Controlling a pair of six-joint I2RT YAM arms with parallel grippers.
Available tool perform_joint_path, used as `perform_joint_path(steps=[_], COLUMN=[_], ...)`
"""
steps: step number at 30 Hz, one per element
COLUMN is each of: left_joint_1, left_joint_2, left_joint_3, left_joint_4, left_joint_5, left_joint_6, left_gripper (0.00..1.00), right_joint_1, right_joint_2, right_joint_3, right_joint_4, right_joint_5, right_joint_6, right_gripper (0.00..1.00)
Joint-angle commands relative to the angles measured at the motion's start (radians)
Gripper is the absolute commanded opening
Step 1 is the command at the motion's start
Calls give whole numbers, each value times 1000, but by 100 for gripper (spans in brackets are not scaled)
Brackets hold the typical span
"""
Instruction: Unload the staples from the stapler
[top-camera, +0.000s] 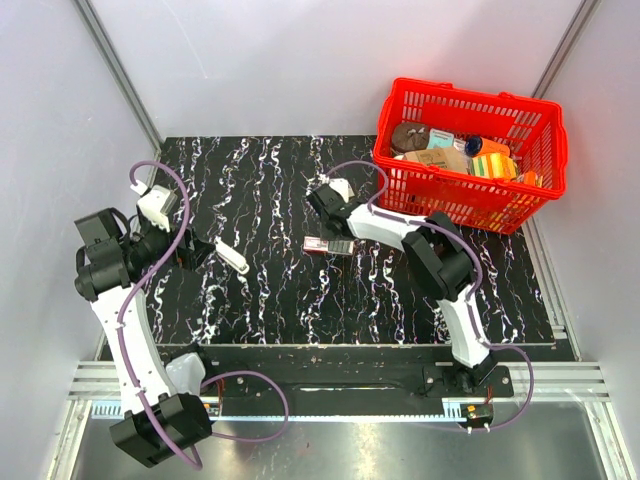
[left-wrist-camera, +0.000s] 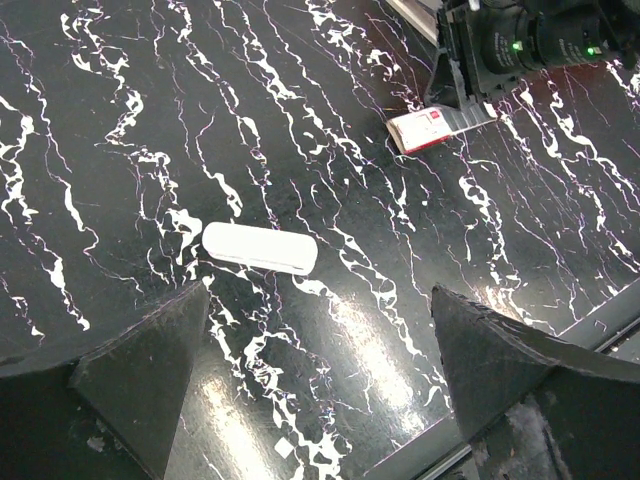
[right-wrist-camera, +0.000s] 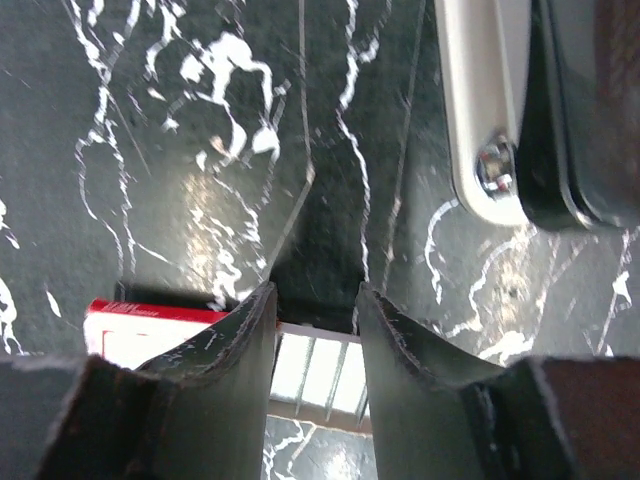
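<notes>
The right gripper (right-wrist-camera: 316, 295) points down at the table (left-wrist-camera: 150, 100) with its fingers (right-wrist-camera: 225, 350) parted by a narrow gap. Through that gap shows a pale, ribbed piece that I take for the staples (right-wrist-camera: 315, 365). The pictures do not tell whether the pads pinch it or only straddle it. So low and close a stance suits a thin strip lying flat: the tips must reach the surface on either side of it to get a hold, or to let go without flicking it away. The strip lies beside the box (right-wrist-camera: 140, 325), close to it, and in the top view it reads as a dark-grey sliver under the gripper. The left gripper (left-wrist-camera: 320, 300) is spread wide and holds nothing. It hangs low over the table, with a white rounded bar lying flat, just ahead of its tips, nearer one finger and touching neither. That looks like standing by, out of the right arm's way. The staples lie just outside the stapler, near mid-table, so I judge the unloading itself done or close to it.
</notes>
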Motion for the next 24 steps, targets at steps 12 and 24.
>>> perform_joint_path(steps=[12,24], left_joint_1=[5,5], left_joint_2=[-32,-11], left_joint_3=[-17,-12], left_joint_4=[41,43], left_joint_5=[48,70], left_joint_6=[-20,-5], left_gripper=[99,99], right_joint_1=[49,135], right_joint_2=[-212,-335], right_joint_3=[-267,-430], right_joint_4=[-31,-69], right_joint_5=[-11,-8], right_joint_6=[114,241], right_gripper=[47,48])
